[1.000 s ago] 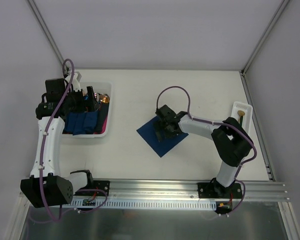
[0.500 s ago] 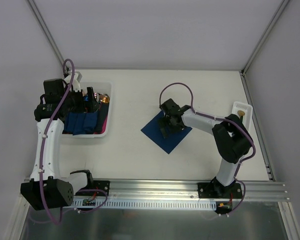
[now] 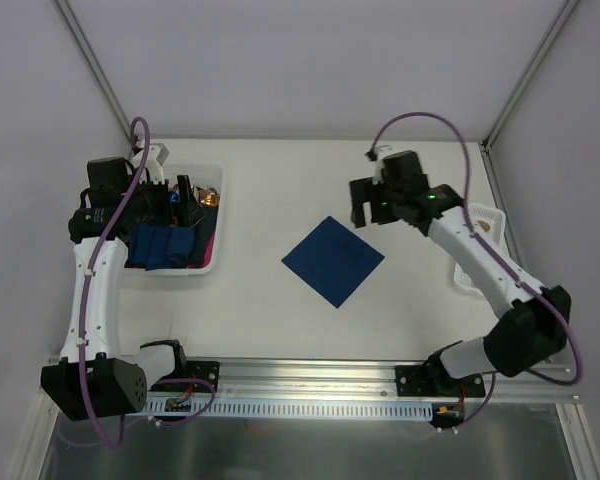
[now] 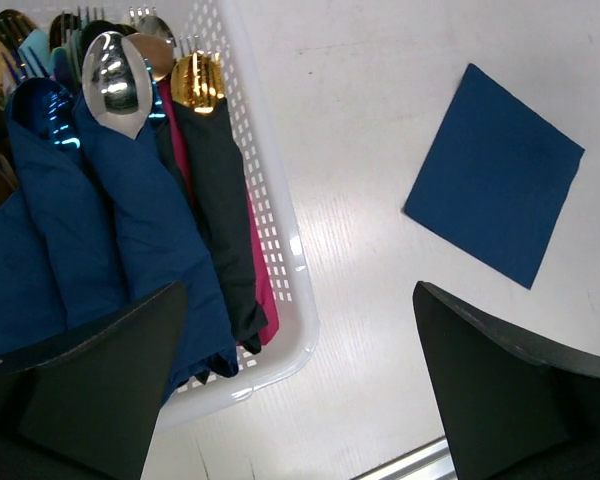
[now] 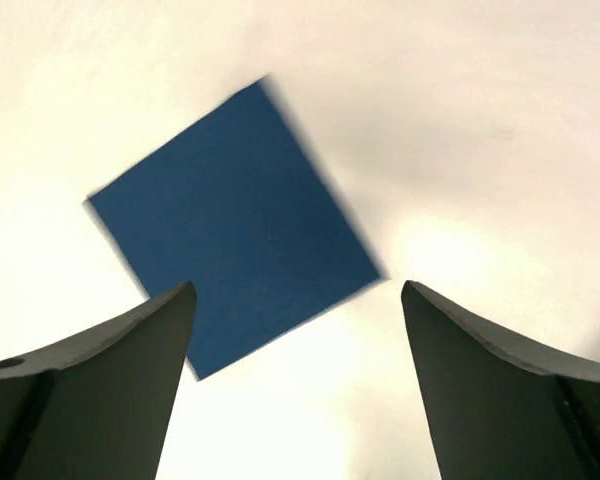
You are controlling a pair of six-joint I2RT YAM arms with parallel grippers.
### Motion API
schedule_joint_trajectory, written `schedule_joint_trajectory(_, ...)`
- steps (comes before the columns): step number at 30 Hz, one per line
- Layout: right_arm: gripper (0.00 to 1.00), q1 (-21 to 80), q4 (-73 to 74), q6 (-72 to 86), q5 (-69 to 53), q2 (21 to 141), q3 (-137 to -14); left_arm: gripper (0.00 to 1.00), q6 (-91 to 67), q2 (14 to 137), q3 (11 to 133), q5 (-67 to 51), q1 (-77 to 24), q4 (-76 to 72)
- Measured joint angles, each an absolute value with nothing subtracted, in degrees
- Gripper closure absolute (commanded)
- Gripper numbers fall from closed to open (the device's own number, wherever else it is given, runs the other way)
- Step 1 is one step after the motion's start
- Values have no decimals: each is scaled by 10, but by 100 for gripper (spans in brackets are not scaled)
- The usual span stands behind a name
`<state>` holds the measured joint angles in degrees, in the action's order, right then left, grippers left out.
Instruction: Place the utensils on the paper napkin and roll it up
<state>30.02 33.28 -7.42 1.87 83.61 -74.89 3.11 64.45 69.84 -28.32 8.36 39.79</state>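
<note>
The dark navy paper napkin point(image 3: 333, 261) lies flat and bare on the table as a diamond. It also shows in the left wrist view point(image 4: 495, 170) and the right wrist view point(image 5: 235, 220). My right gripper point(image 3: 363, 203) is open and empty, raised behind the napkin's far corner; in its own view point(image 5: 298, 295) the jaws stand wide apart. My left gripper point(image 3: 180, 195) is open and empty above the white basket point(image 3: 218, 215), with its jaws wide apart in its own view point(image 4: 300, 400). Of the utensils, only a gold tip point(image 3: 487, 227) shows, in the narrow white tray point(image 3: 477, 212) at the right.
The white basket point(image 4: 280, 250) at the left holds several dark blue rolls point(image 4: 130, 200) with shiny cutlery heads, plus a black and a pink one. My right arm crosses over the narrow tray. A metal rail point(image 3: 330, 375) runs along the near edge.
My right gripper has let go of the napkin after sliding it slightly right. It rose and swung to the back right. The left arm has hardly moved.
</note>
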Motion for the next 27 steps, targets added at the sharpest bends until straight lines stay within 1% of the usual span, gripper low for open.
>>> schedule_joint_trajectory(1,14,267,337,-72,10,815,-750,1,33,644,698,-288,84,398)
schedule_joint_trajectory(2,21,211,345,-71,-3,788,-750,1,36,644,698,-296,84,398)
schedule_joint_trajectory(3,25,170,350,-70,-10,770,-750,1,37,644,698,-300,84,398)
schedule_joint_trajectory(5,30,61,368,-62,-17,736,-748,1,38,644,698,-311,84,398)
schedule_joint_trajectory(6,35,11,377,-56,-19,725,-747,1,38,645,698,-315,84,398)
schedule_joint_trajectory(7,37,-30,387,-52,-15,716,-745,1,38,645,698,-319,84,398)
schedule_joint_trajectory(10,45,-97,410,-43,-3,718,-736,1,38,647,698,-330,84,398)
schedule_joint_trajectory(11,49,-112,415,-39,3,728,-730,1,38,648,698,-331,84,398)
schedule_joint_trajectory(13,51,-133,418,-31,11,764,-718,1,38,649,698,-335,84,398)
schedule_joint_trajectory(14,53,-142,418,-28,16,790,-713,1,39,650,698,-337,84,398)
schedule_joint_trajectory(18,56,-156,419,-22,50,910,-706,1,39,653,698,-342,84,398)
schedule_joint_trajectory(20,56,-159,419,-23,63,947,-703,1,41,653,698,-343,84,398)
schedule_joint_trajectory(27,62,-175,404,-26,86,963,-694,1,56,653,697,-354,84,401)
